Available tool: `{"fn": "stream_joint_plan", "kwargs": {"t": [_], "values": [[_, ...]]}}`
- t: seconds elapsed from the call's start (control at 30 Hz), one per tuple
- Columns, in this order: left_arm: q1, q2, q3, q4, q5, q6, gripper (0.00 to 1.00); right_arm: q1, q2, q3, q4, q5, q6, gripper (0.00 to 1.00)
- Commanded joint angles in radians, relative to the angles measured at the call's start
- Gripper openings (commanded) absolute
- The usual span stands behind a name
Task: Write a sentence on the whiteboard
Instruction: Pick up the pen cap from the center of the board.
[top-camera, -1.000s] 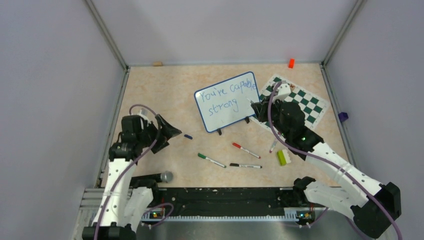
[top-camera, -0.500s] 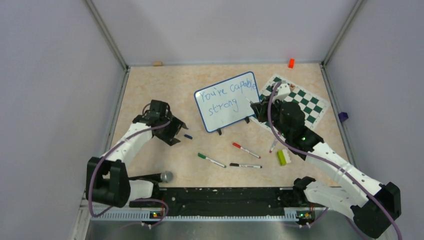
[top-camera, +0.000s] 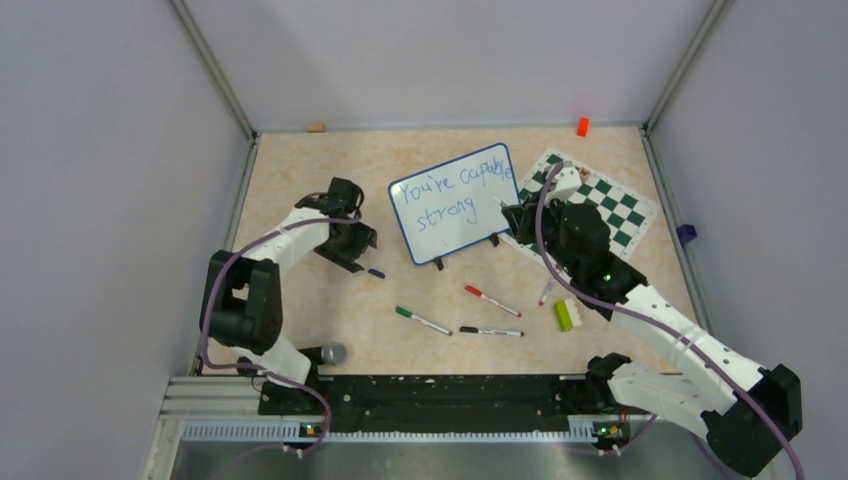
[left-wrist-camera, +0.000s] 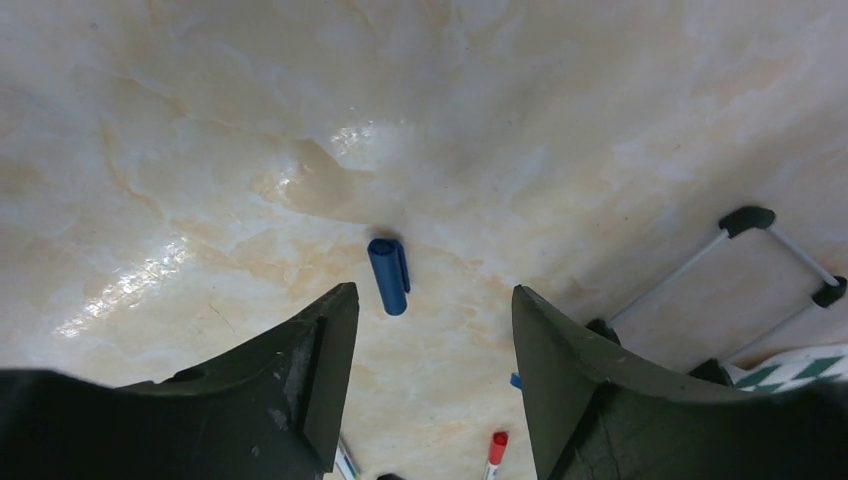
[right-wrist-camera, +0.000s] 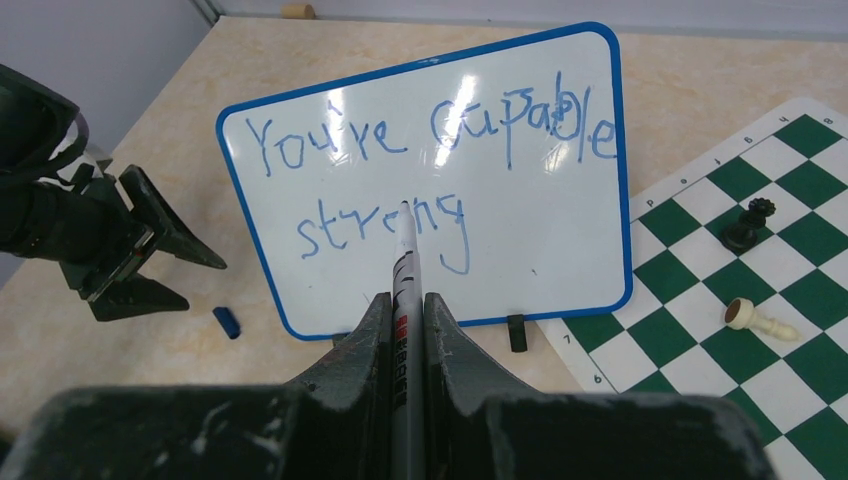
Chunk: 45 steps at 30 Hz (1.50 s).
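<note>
A small blue-framed whiteboard (top-camera: 455, 205) stands on two black feet on a tan marbled tabletop (top-camera: 300, 170), its face tilted and turned slightly. The sentence (right-wrist-camera: 425, 150) on it, in thin blue handwriting, reads "You're capable" with "strong" beneath. Just right of the whiteboard, the right gripper (right-wrist-camera: 405, 300) is clamped on a white marker (right-wrist-camera: 404, 245). The marker's tip points at the word "strong"; whether it touches the surface cannot be told. To the left of the whiteboard, well apart from it, the left gripper (left-wrist-camera: 432, 300) hangs low over the table with its jaws spread wide, holding nothing. A small blue cap (left-wrist-camera: 389, 275) lies on the table, framed between its fingers in the wrist view. A green-and-white chess mat (top-camera: 610, 205) lies at the whiteboard's right edge. In front of the whiteboard, nearer the arm bases, lie a red pen (top-camera: 491, 300), a green pen (top-camera: 422, 320), a black pen (top-camera: 490, 331) and a green block (top-camera: 566, 314).
</note>
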<state>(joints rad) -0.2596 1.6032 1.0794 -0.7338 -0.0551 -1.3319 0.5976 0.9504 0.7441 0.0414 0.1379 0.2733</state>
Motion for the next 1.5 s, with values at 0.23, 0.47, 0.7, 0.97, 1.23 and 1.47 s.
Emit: {"fn": "stream_joint_plan", "kwargs": {"t": [0.23, 0.47, 0.7, 0.97, 1.23, 1.47], "values": [[-0.061, 0.078, -0.031, -0.020, -0.030, -0.091, 0.51, -0.015, -0.023, 0.010, 0.023, -0.003, 0.010, 0.00], [-0.072, 0.104, -0.083, 0.019, -0.054, -0.136, 0.46, -0.016, -0.024, 0.016, 0.006, -0.016, 0.013, 0.00], [-0.075, 0.091, -0.167, 0.114, -0.009, -0.162, 0.00, -0.011, -0.015, -0.013, 0.033, -0.202, 0.074, 0.00], [-0.061, -0.065, -0.258, 0.195, 0.178, -0.161, 0.00, 0.135, 0.060, -0.251, 0.442, -0.275, 0.143, 0.00], [-0.064, -0.178, -0.350, 0.279, 0.337, -0.153, 0.00, 0.257, 0.178, -0.361, 0.697, -0.262, 0.111, 0.00], [-0.064, -0.198, -0.445, 0.373, 0.390, -0.163, 0.00, 0.339, 0.290, -0.404, 0.808, -0.225, 0.096, 0.00]]}}
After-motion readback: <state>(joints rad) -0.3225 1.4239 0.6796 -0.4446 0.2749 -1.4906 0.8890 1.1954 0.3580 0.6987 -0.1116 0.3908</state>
